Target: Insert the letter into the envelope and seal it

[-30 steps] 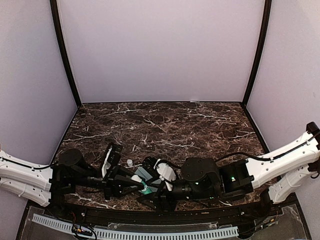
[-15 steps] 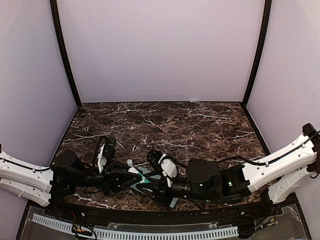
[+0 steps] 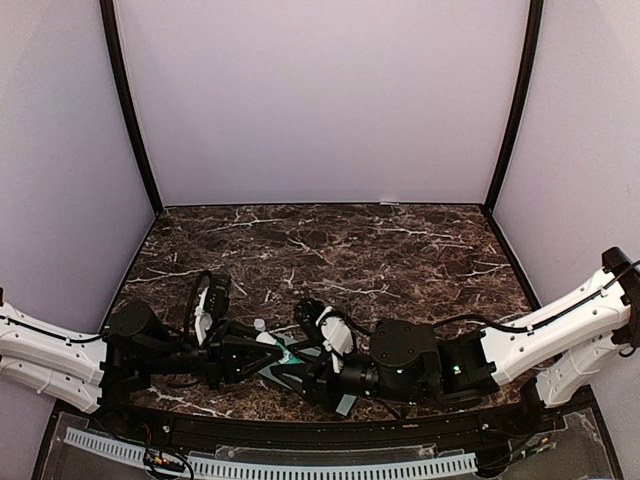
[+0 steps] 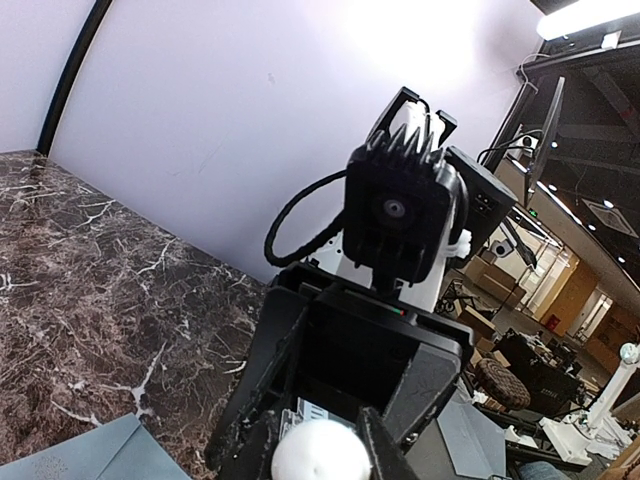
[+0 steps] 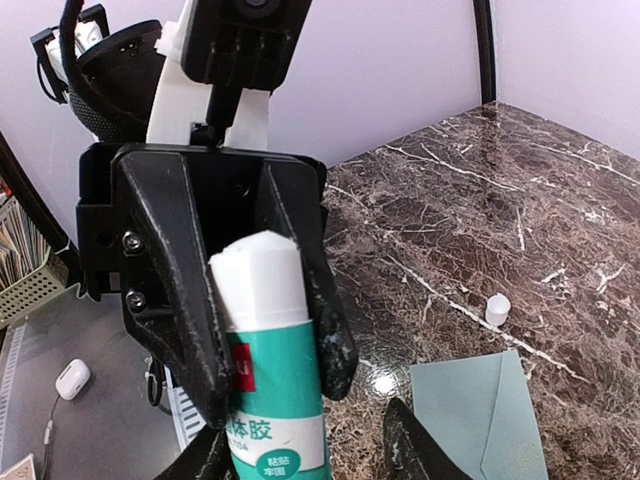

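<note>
A glue stick (image 5: pixel 272 390) with a green label and a white end (image 4: pixel 315 452) sits between both grippers, well above the table's near edge. My left gripper (image 4: pixel 312 445) is shut on the white end. My right gripper (image 5: pixel 305 460) is open, its fingers either side of the stick's body, with a gap on one side. The pale teal envelope (image 5: pixel 480 410) lies flat on the marble under and beside the grippers, and shows in the top view (image 3: pixel 345 403) partly covered by them. The letter is not in view.
The glue stick's small white cap (image 5: pixel 497 308) stands on the marble beside the envelope, and also shows in the top view (image 3: pixel 259 325). Purple walls close in the back and sides. A black rail (image 3: pixel 300 435) runs along the near edge.
Over the last second both grippers have risen slightly and turned a little. Almost nothing moved in the last half second.
</note>
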Robot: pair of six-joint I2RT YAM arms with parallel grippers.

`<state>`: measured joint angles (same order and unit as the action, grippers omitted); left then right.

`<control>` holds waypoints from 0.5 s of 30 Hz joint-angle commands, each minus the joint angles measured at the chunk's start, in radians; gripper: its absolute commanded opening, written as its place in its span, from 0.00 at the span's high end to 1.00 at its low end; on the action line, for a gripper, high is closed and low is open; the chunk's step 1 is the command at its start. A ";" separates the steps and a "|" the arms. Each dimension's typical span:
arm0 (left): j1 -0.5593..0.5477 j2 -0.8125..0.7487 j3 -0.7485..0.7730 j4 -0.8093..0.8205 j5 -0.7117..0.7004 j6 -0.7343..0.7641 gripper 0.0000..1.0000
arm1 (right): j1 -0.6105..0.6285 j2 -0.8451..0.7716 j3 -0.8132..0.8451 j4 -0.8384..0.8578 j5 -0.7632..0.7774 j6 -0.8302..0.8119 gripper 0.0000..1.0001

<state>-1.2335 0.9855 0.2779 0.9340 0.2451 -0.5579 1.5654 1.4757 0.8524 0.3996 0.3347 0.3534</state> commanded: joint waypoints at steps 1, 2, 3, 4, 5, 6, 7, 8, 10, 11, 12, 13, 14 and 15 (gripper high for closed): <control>0.000 0.001 -0.012 0.045 -0.006 0.000 0.95 | 0.007 -0.014 0.018 0.045 0.029 0.007 0.58; 0.000 0.002 -0.010 0.044 -0.006 0.001 0.95 | 0.007 -0.014 0.017 0.046 0.032 0.008 0.59; 0.000 0.003 -0.010 0.044 -0.007 0.001 0.95 | 0.007 -0.017 0.016 0.048 0.035 0.009 0.60; 0.000 0.004 -0.010 0.042 -0.007 0.002 0.95 | 0.007 -0.018 0.015 0.049 0.038 0.011 0.60; 0.000 0.005 -0.010 0.041 -0.008 0.004 0.95 | 0.007 -0.020 0.014 0.050 0.041 0.013 0.60; 0.000 0.007 -0.009 0.039 -0.009 0.005 0.95 | 0.007 -0.022 0.014 0.051 0.044 0.013 0.60; 0.000 0.009 -0.009 0.039 -0.011 0.006 0.95 | 0.007 -0.025 0.013 0.053 0.044 0.013 0.60; 0.000 0.010 -0.007 0.039 -0.012 0.006 0.95 | 0.007 -0.026 0.013 0.056 0.044 0.013 0.59; 0.000 0.013 -0.007 0.038 -0.014 0.006 0.95 | 0.007 -0.028 0.014 0.055 0.045 0.013 0.59; 0.000 0.015 -0.006 0.038 -0.015 0.007 0.95 | 0.007 -0.028 0.014 0.055 0.046 0.013 0.58; 0.000 0.016 -0.006 0.039 -0.015 0.007 0.95 | 0.007 -0.030 0.014 0.056 0.046 0.014 0.58; 0.000 0.018 -0.006 0.039 -0.016 0.007 0.95 | 0.007 -0.029 0.013 0.057 0.046 0.014 0.57; 0.000 0.019 -0.005 0.040 -0.017 0.008 0.95 | 0.007 -0.030 0.013 0.057 0.046 0.013 0.57; 0.000 0.020 -0.005 0.040 -0.018 0.008 0.95 | 0.007 -0.030 0.013 0.059 0.047 0.014 0.58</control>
<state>-1.2335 1.0035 0.2779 0.9356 0.2356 -0.5575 1.5661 1.4738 0.8524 0.4057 0.3611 0.3603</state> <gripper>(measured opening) 0.227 0.427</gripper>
